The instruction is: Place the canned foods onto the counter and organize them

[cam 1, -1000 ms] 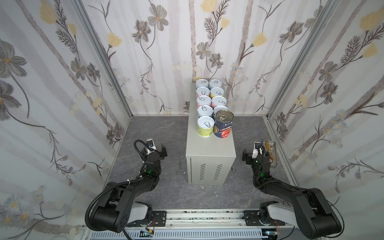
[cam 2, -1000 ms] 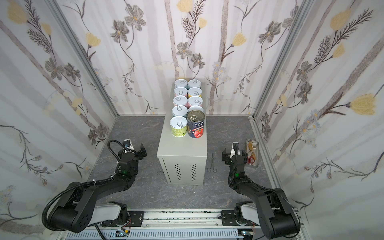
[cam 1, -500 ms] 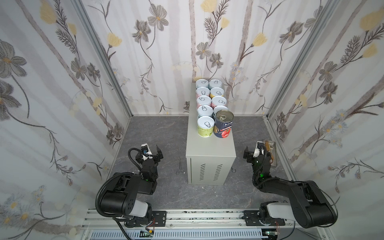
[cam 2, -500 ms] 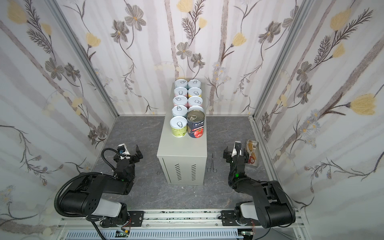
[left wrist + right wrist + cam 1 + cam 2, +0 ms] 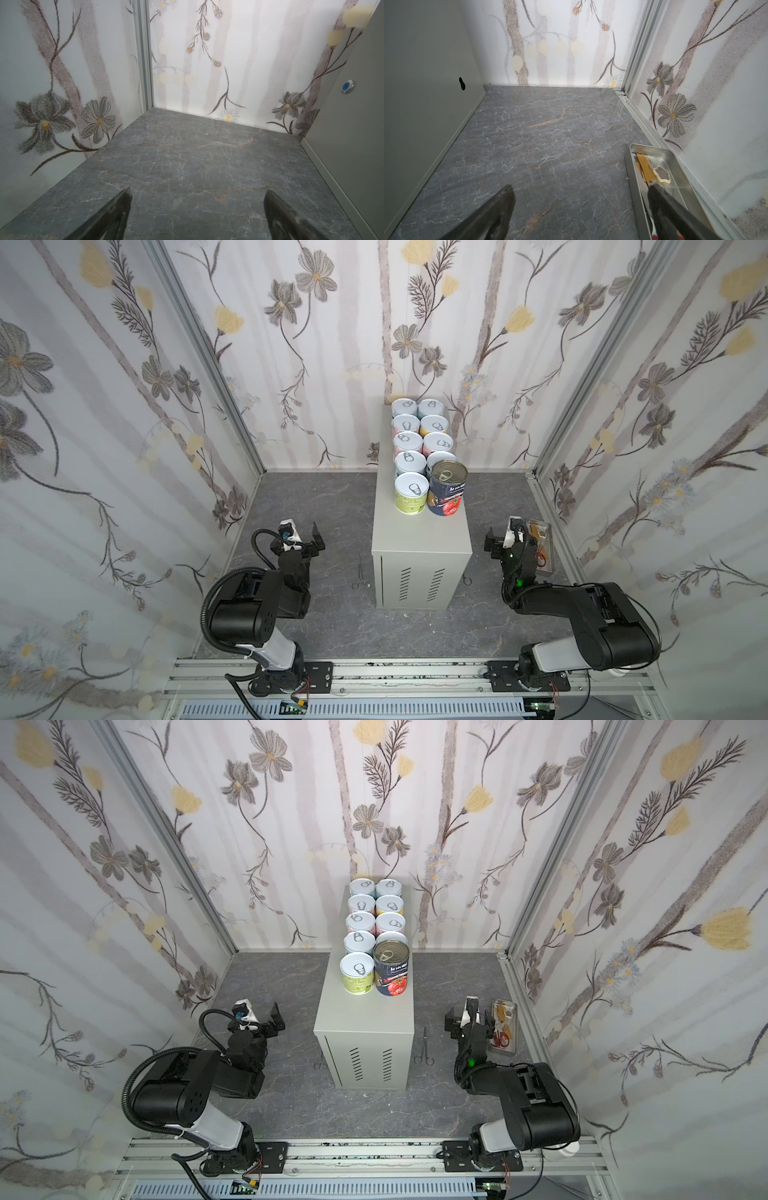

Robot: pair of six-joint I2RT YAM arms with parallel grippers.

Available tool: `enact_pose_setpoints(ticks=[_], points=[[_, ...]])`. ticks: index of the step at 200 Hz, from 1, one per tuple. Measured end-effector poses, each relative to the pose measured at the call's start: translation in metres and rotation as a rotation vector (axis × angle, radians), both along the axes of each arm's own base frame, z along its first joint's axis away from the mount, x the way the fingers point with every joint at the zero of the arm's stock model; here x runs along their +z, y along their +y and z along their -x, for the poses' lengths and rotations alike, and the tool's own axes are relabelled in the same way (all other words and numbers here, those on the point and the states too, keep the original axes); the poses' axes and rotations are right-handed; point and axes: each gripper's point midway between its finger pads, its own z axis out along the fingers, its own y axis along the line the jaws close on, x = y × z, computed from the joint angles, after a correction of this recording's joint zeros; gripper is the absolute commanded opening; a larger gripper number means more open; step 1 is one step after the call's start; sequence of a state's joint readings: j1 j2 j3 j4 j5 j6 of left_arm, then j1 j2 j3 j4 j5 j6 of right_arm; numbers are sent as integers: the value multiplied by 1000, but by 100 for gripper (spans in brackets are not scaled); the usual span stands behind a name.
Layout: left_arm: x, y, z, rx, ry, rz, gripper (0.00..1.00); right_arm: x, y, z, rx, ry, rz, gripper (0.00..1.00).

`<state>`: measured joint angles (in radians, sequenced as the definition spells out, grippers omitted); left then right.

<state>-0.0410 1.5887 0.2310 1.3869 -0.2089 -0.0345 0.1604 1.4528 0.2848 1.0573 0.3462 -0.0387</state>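
Cans (image 5: 409, 442) on counter (image 5: 422, 535), tray (image 5: 503, 1049) right of counter

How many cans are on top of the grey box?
10. All stand on the counter in two rows of five running front to back: nine short cans and one tall tomato can at the near right, half hiding the short can behind it.

There are nine short cans (image 5: 411, 493), one taller tomato can (image 5: 448, 494), one counter (image 5: 422, 541), two forceps (image 5: 360, 572) and one metal tray (image 5: 632, 178).
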Motion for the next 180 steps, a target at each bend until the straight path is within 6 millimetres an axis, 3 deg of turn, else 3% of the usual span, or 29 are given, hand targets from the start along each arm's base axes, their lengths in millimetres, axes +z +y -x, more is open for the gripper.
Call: enact_pose_setpoints(ticks=[56,88,117,180], points=[[-13,-4,-1,-31,53,18,100,5,-8,-10,-1,-9,-18,100],[-14,-6,-1,-38,57,20,100,-9,-18,2,9,4,-60,100],[-15,-6,-1,-38,58,22,100,-20,-14,11,44,0,-87,100],[-15,-6,-1,-38,59,23,100,-7,-12,6,74,-51,-104,100]])
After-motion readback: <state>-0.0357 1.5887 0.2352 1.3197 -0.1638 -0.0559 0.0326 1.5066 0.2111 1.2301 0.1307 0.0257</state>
